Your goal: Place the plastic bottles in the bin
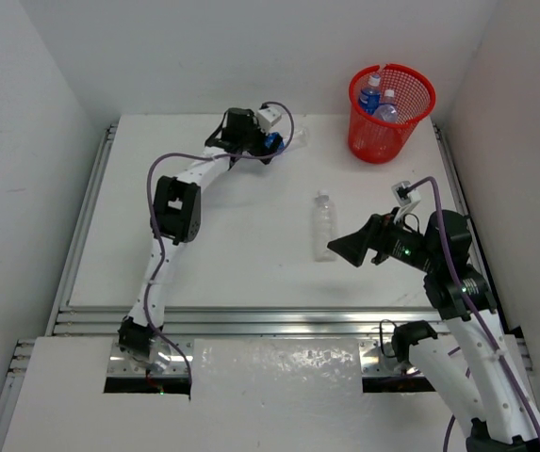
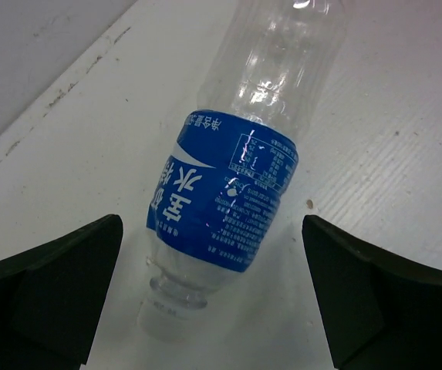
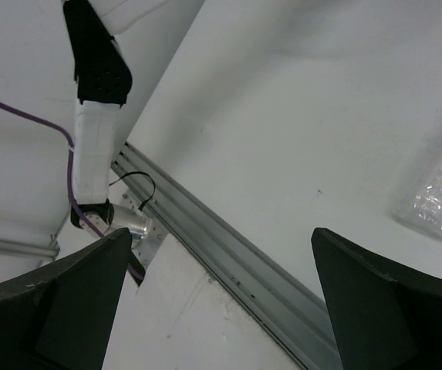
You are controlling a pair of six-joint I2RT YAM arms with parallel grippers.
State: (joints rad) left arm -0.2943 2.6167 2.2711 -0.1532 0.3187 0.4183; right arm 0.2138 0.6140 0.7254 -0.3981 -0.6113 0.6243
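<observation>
Two bottles lie on the table (image 1: 232, 254) outside the bin. Nearest is the right gripper (image 1: 338, 248), with its jaws wide and nothing between them. It points toward the plain bottle (image 1: 323, 226), which lies on its side well below the fingertips, cap away from the arms. Farther, at the back edge, the left gripper (image 1: 271, 142) is also spread wide. The blue bottle (image 2: 224, 200) lies between its two fingers (image 2: 51, 293), not touched, with the neck toward the wrist camera. At the far right stands the bin (image 1: 383, 141), well apart from both grippers; at least two bottles (image 1: 371, 94) are already inside. Both bottles on the table look empty, so they are probably very light, thin-walled and smooth. They may roll away or dent under a hard squeeze. The best place to hold seems to be the middle of the body. On the blue one this is across the label, which should slip less than bare plastic.
</observation>
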